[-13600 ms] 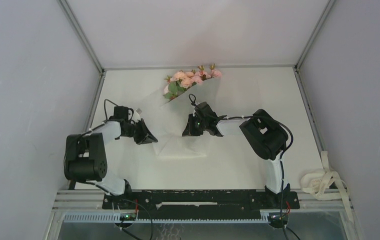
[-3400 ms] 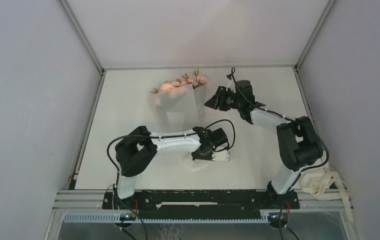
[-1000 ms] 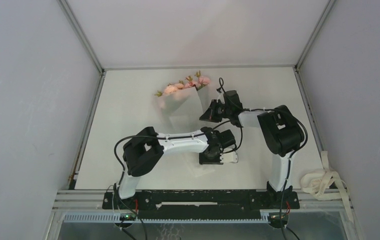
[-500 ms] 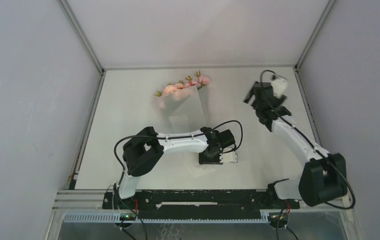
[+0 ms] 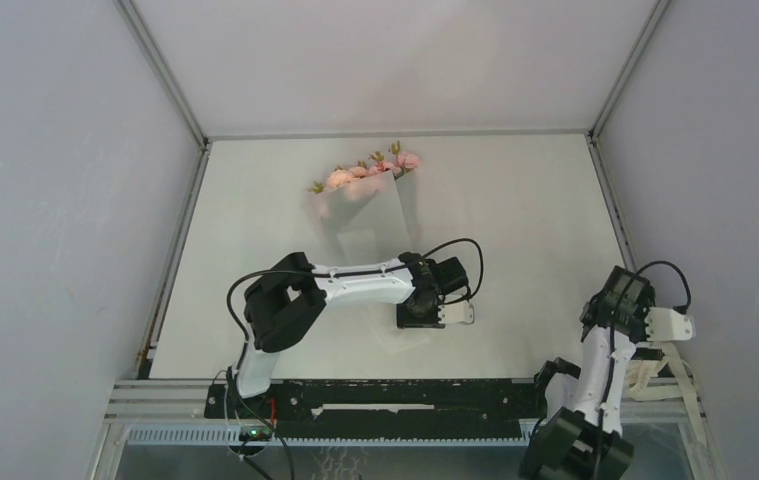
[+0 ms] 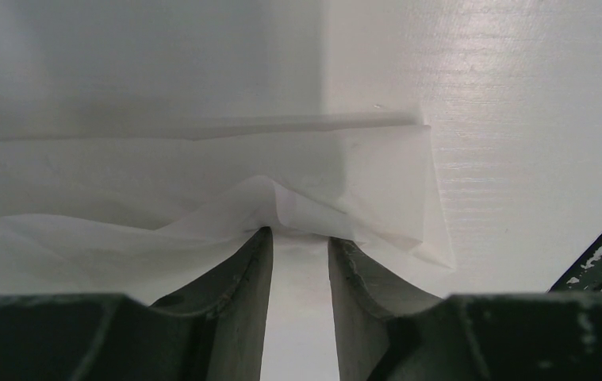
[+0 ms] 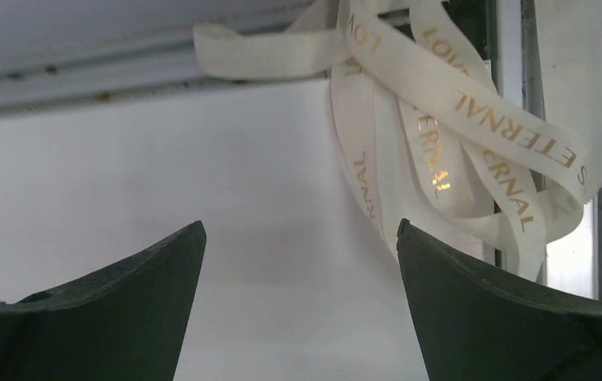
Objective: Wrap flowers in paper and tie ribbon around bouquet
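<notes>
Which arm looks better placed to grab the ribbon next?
Probably the right: the right gripper hangs open just before the ribbon, while the left gripper is busy pinching the paper.

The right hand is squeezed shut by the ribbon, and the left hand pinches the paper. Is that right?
Not quite: the right hand is wide open, not shut, as the right wrist view shows. It is by the ribbon, and the left hand pinches the paper.
</notes>
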You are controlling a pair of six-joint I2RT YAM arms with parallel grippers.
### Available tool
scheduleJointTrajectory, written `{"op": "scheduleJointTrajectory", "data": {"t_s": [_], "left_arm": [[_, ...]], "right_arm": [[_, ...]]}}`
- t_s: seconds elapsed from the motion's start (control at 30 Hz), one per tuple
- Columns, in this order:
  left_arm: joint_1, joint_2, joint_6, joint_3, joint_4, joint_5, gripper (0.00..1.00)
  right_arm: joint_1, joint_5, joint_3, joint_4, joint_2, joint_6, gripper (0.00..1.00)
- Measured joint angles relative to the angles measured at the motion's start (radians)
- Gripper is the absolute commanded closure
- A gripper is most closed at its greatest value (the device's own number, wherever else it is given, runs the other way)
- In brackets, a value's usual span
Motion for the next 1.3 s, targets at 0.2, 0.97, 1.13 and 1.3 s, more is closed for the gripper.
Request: {"op": "scheduleJointTrajectory", "data": {"t_s": [0.2, 0.97, 1.13, 1.3], "left_arm": [[0.002, 0.000, 0.000, 0.000, 0.000, 0.002, 0.61], [0.010, -0.001, -0.001, 0.000, 0.000, 0.020, 0.60], [0.010, -0.001, -0.001, 0.000, -0.001, 0.021, 0.60], [0.012, -0.001, -0.001, 0.000, -0.001, 0.024, 0.60]], "right_arm": [[-0.244, -0.186, -0.040, 0.124, -0.009, -0.057, 0.06], [0.297, -0.935, 0.348, 0.388, 0.339, -0.452, 1.00], [0.465, -1.034, 0.552, 0.433, 0.132, -0.547, 1.00], [0.326, -0.964, 0.629, 0.440, -0.093, -0.583, 1.00]]}}
